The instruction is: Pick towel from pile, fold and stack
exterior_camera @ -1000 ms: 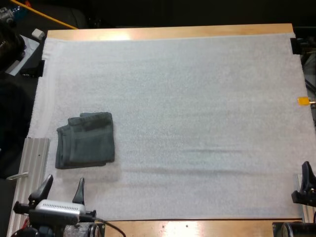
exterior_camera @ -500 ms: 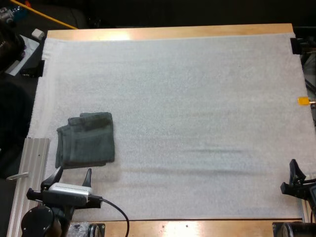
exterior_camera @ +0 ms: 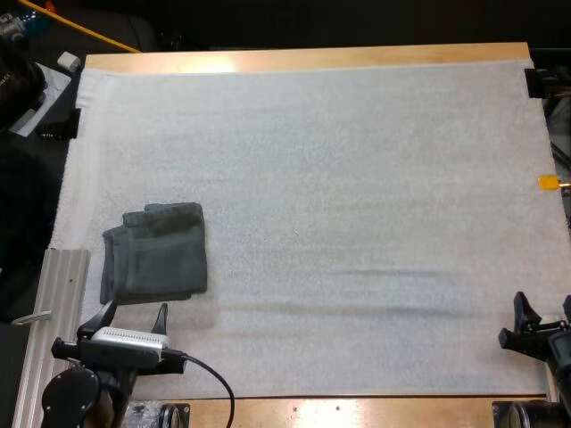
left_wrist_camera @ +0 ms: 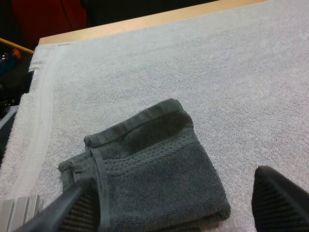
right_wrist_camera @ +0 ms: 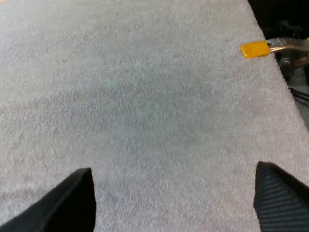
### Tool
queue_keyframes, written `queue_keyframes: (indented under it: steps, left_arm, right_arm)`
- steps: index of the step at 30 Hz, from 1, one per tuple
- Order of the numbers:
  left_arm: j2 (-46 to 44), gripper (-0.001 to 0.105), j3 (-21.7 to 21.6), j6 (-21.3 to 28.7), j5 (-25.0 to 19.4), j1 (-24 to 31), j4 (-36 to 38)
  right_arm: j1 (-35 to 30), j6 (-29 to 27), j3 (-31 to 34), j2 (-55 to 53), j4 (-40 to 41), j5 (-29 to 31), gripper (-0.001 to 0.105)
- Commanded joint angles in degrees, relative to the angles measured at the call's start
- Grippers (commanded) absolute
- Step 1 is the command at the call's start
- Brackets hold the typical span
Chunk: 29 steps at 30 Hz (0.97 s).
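One dark grey-green terry towel, folded into a rough rectangle, lies flat on the white fuzzy mat near its left edge, just ahead of the left tool. That tool is released: fingers spread wide, clear of the cloth, tips at its near edge. The right tool is also released, fingers apart over bare mat at the near right corner, well apart from the towel. Judgement: fold-and-place is done for this piece and the arms are parked between cycles; next move calls for a fresh crumpled towel on the wooden bench. Cloth is soft, thick-piled, with a woven border band and layered edges slightly offset, so it's limp and wants a two-point pinch
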Motion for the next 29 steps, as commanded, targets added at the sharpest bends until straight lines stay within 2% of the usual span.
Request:
queue_keyframes:
  steps: [1, 29]
  left_arm:
    - [-7.67, 0.063, -0.06, -0.01, -0.43, -0.04, -0.85]
    - [-7.68, 0.063, -0.14, -0.17, -0.1, -0.19, -0.62]
  right_arm:
    - [0.08, 0.04, 0.17, -2.47, -0.02, 0.13, 0.067]
    - [-0.07, 0.11, 0.32, -2.44, -0.46, 0.05, 0.066]
